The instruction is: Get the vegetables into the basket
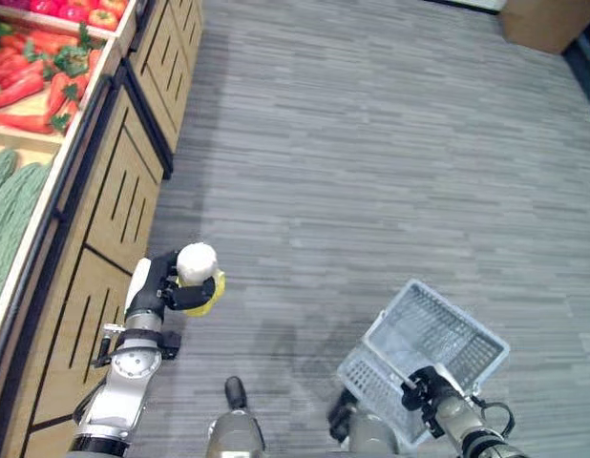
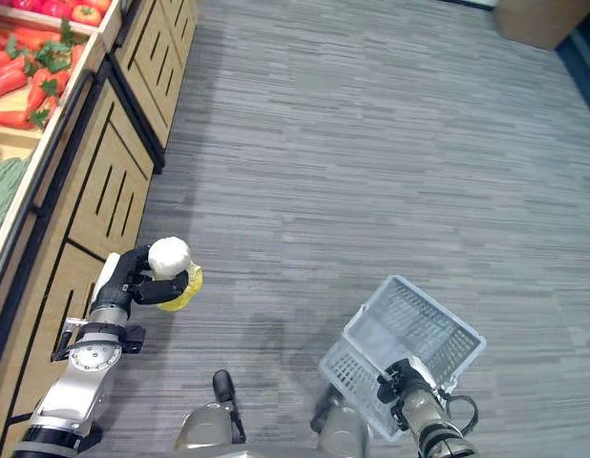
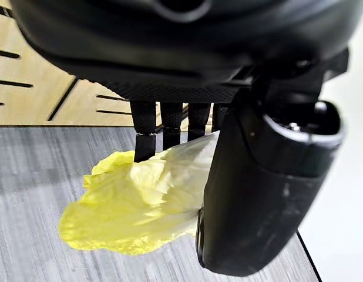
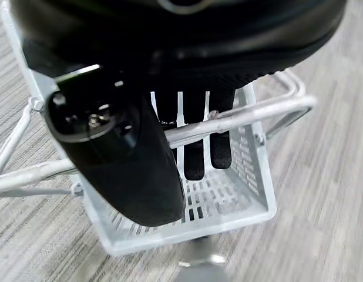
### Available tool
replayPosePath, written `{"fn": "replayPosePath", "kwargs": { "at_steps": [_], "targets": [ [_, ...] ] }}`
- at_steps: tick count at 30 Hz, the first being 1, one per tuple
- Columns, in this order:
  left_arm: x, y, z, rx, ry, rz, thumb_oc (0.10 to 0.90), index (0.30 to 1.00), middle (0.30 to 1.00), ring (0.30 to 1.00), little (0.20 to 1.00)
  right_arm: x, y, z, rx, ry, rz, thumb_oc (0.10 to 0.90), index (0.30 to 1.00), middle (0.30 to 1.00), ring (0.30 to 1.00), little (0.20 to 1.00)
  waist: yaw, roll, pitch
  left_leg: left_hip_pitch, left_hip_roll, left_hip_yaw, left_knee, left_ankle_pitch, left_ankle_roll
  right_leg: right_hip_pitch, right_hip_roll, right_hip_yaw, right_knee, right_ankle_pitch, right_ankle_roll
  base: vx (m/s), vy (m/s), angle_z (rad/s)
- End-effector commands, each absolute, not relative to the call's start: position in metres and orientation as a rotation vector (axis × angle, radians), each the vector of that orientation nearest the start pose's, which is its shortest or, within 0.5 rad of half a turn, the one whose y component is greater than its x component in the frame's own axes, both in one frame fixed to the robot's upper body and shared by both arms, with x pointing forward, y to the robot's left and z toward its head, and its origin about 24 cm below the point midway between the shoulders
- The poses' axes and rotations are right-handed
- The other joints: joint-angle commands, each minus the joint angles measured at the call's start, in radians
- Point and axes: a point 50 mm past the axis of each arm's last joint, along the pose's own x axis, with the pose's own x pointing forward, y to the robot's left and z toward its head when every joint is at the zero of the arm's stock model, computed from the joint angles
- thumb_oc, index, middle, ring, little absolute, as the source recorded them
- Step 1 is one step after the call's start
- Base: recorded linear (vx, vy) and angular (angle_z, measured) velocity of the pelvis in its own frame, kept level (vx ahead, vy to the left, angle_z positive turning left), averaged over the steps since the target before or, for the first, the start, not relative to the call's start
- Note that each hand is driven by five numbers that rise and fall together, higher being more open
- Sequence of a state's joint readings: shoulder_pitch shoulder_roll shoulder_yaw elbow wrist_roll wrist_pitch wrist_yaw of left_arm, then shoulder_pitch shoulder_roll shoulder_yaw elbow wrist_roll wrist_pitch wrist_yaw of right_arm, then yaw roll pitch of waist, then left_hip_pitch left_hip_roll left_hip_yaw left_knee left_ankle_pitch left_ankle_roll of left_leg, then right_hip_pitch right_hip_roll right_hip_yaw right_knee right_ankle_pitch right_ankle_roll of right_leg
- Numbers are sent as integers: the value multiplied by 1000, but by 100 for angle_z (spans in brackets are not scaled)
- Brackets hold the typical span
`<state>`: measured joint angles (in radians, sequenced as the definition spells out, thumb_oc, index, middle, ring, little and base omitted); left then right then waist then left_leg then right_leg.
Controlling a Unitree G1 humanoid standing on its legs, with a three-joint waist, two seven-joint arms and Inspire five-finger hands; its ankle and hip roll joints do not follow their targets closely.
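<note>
Left hand (image 1: 171, 283) pinches a yellow, crinkled leafy cabbage (image 3: 134, 205) beside the left wooden cabinet (image 1: 104, 219). Right hand (image 1: 424, 389) curls around the white plastic slatted basket's (image 1: 438, 334) wire handle (image 4: 252, 114).

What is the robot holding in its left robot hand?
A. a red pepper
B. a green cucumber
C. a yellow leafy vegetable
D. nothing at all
C: the left robot hand has its fingers and thumb curled round a yellow leafy vegetable, held above the floor beside the wooden stand, while the right robot hand grips the handle of the white basket.
</note>
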<state>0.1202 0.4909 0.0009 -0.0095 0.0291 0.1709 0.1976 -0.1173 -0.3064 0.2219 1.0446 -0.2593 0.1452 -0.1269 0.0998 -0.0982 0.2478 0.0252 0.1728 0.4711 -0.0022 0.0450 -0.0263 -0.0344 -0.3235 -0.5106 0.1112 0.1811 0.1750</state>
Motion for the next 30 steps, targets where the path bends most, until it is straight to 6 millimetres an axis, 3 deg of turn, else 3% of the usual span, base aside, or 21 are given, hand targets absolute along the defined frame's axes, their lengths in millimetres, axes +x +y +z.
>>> {"fn": "replayPosePath", "kwargs": {
  "at_steps": [1,8,11,17,25,30],
  "targets": [
    [232,255,83,554,-32,239,400,300,300,300,300,168,-246,-127,-741,1012,13,400,300,300,300,300,-26,-12,-41,-88,-45,-63,33,-32,-34,-45,-34,110,-24,41,82,-2,-45,-43],
    [232,247,57,543,81,153,400,300,300,300,300,166,-253,-124,-751,1015,5,400,300,300,300,300,-58,11,-67,-84,-51,-89,14,-12,-45,0,-22,102,-60,-30,71,3,-21,-3],
    [231,246,43,569,151,115,400,300,300,300,300,180,-255,-115,-759,962,-9,400,300,300,300,300,-68,22,-75,-73,-49,-101,8,-9,-46,8,-19,103,-51,-50,67,20,-38,24],
    [233,248,25,684,246,92,400,300,300,300,300,236,-249,-78,-783,761,-32,400,300,300,300,300,-64,39,-101,-51,-39,-114,13,-17,-49,32,-12,102,-58,-68,60,24,-39,10],
    [238,247,23,838,267,77,400,300,300,300,300,297,-209,-19,-781,450,3,400,300,300,300,300,-45,60,-135,-24,-27,-114,11,-16,-58,63,3,109,-85,-78,52,13,-24,-2],
    [243,246,21,946,279,41,400,300,300,300,300,318,-178,10,-776,301,70,400,300,300,300,300,-39,66,-151,-14,-20,-107,15,-19,-62,74,12,118,-99,-78,45,7,-18,-2]
  ]
}}
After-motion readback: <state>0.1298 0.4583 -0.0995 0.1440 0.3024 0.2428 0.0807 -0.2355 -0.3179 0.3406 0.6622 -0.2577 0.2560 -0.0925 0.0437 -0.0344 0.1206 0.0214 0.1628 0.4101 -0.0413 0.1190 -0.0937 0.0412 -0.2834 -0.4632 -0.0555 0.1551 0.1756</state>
